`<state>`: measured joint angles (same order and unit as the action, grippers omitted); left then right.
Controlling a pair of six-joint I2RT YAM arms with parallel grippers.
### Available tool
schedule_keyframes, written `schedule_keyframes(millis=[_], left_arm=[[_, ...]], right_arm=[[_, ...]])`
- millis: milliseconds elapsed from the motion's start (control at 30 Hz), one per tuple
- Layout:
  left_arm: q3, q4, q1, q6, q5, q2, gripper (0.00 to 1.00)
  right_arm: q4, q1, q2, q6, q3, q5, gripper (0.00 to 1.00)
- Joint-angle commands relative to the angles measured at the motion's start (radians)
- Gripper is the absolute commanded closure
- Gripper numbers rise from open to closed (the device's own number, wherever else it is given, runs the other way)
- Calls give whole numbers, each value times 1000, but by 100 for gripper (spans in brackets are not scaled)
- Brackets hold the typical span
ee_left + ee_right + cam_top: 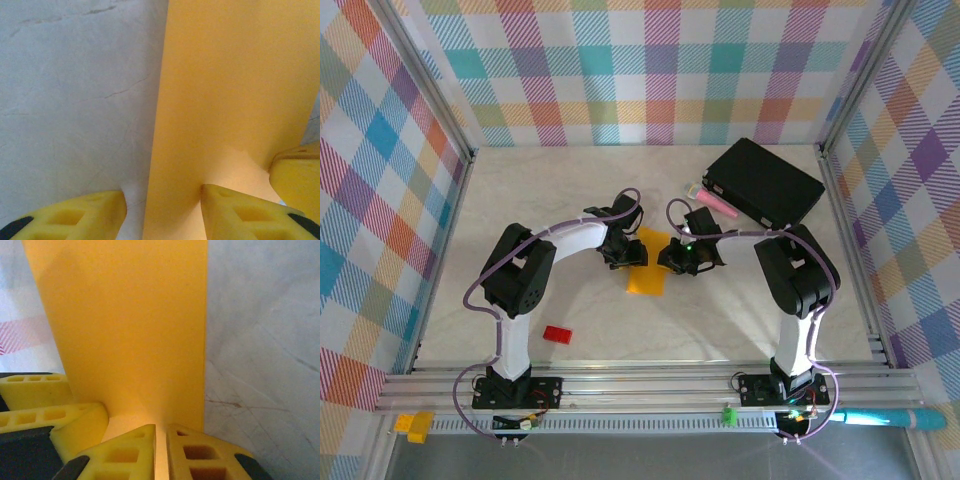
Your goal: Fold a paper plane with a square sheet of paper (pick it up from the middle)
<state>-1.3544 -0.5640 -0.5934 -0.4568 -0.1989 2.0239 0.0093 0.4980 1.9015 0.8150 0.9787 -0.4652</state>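
The square sheet of paper is orange-yellow and lies as a folded strip in the middle of the table, between both grippers. My left gripper is at its left side. In the left wrist view the paper has its long edge running between my left gripper's fingers, which stand well apart; the right finger rests on the paper and the left finger is over bare table. My right gripper is at the paper's right side. In the right wrist view its fingers are nearly together, not yet closed on the paper.
A black box lies at the back right with a pink stick beside it. A small red block sits at the front left. Checked walls close in the marble table. The other arm's yellow fingers show close by.
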Motion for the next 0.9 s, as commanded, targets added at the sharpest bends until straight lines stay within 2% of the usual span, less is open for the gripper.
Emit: schedule_keyframes(millis=[0, 200, 467, 867], left_arm=[[80, 73, -38, -7, -13, 139, 53], [80, 74, -39, -9, -12, 142, 53], [82, 70, -39, -13, -7, 150, 53], [78, 68, -39, -17, -11, 158, 52]], right_arm=[[-67, 5, 28, -13, 14, 9, 87], [-86, 5, 24, -20, 19, 17, 87], [-37, 5, -28, -32, 51, -41, 86], [-20, 6, 8, -28, 52, -70, 86]])
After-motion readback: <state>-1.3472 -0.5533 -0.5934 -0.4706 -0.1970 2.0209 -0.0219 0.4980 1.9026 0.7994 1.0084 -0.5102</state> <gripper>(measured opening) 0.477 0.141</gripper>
